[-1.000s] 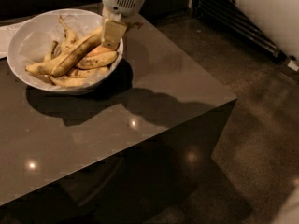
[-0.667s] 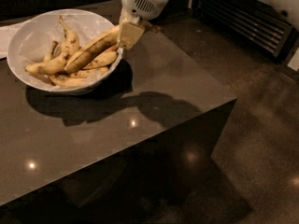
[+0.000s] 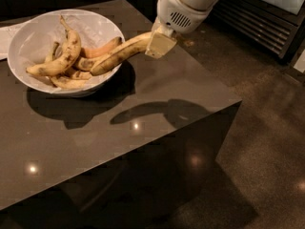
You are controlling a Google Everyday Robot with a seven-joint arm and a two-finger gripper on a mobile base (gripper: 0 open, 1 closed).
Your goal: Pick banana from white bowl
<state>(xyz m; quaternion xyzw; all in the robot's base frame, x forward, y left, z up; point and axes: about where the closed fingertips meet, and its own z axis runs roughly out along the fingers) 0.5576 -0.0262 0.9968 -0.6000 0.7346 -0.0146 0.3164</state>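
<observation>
My gripper is shut on the stem end of the long, fairly straight pale-yellow banana. It holds the banana tilted, with the free end low inside the white bowl. The bowl stands at the table's back left. It holds a curved brown-spotted banana and several smaller bananas. The white arm comes in from the top right.
The dark glossy table has its right edge and front corner near the gripper. A white paper lies behind the bowl at the far left. A dark slatted unit stands on the floor at the back right.
My gripper has moved to the right with the banana. The banana has been drawn across the pile, its free end still inside the bowl.
</observation>
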